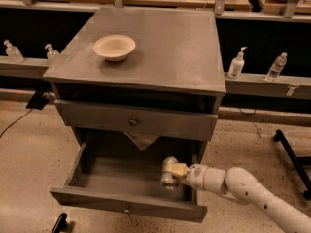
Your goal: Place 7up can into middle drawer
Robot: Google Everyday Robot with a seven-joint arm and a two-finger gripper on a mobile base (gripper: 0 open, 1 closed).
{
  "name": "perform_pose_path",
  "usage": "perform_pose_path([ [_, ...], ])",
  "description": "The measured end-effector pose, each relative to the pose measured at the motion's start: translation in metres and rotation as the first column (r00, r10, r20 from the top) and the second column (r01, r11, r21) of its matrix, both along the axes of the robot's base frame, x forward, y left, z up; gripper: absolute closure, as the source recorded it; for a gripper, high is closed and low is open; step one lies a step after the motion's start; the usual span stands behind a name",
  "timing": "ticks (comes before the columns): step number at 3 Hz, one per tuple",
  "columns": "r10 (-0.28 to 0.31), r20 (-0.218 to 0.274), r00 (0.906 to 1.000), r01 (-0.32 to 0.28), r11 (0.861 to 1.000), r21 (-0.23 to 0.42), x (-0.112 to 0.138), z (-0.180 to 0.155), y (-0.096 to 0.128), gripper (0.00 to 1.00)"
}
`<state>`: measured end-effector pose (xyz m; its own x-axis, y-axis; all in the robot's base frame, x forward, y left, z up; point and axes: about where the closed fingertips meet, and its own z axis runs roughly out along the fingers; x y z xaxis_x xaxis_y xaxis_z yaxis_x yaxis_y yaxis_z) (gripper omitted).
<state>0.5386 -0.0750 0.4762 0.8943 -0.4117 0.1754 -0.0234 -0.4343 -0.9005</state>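
Camera view looks down on a grey cabinet (165, 42) from the front, with the middle drawer (127, 206) pulled well out beneath it, its grey floor open to sight and the long front panel nearest me. From the right, a white arm (243, 186) reaches in low over the drawer's right side wall. At its end the gripper (176, 169) sits inside the drawer, towards the right front corner, its pale yellowish fingers (179, 169) pinching the 7up can (168, 174). The can is tipped on its side, one shiny metal end facing roughly towards the drawer front; whether it touches the drawer floor I cannot tell. Above the open drawer is a closed drawer front with a round brassy knob (133, 122), and something light and crumpled (141, 140) hangs below it into the drawer's back. A cream bowl (114, 47) stands on the cabinet top, left of centre. On the ledge behind, two pump bottles (13, 51) stand to the left of the cabinet, while another pump bottle (236, 63) and a clear bottle (276, 68) stand to the right.
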Motion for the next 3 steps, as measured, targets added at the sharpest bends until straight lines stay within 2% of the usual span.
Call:
perform_pose_path([
  [1, 0.017, 0.005, 0.9998, -0.017, 0.998, -0.057, -0.001, -0.021, 0.014, 1.0],
  [2, 0.043, -0.051, 0.9978, -0.048, 0.994, -0.094, -0.002, -0.025, 0.033, 1.0],
  [3, 0.047, -0.056, 0.9973, -0.052, 0.994, -0.093, -0.002, -0.025, 0.036, 0.82],
])
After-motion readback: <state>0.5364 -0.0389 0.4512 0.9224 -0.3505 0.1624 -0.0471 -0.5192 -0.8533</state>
